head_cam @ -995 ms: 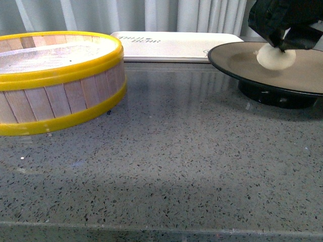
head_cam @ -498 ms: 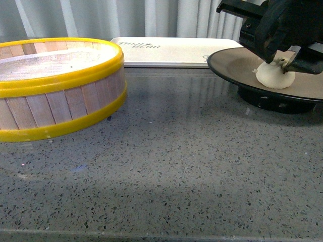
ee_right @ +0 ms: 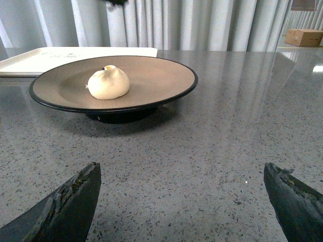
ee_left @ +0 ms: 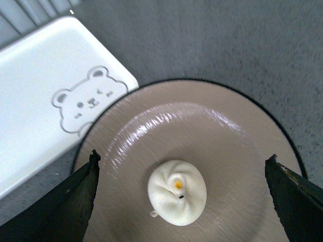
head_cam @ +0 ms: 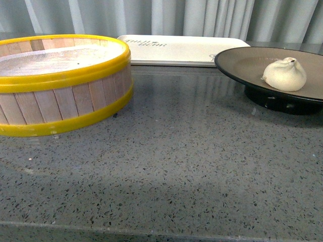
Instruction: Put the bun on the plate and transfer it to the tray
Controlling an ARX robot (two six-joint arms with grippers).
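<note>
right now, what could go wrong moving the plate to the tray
The bun sits loose on the shallow plate; a tilt may roll it off.
The plate stands on a narrow foot, so a one-sided rim grip could tip it.
The tray corner is close; a low lift might shove it.

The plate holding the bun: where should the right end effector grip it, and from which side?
Probably the plate by its black rim nearest the right end effector, approached low from the side: the rim overhangs the foot, and the bun sits clear of it.
</note>
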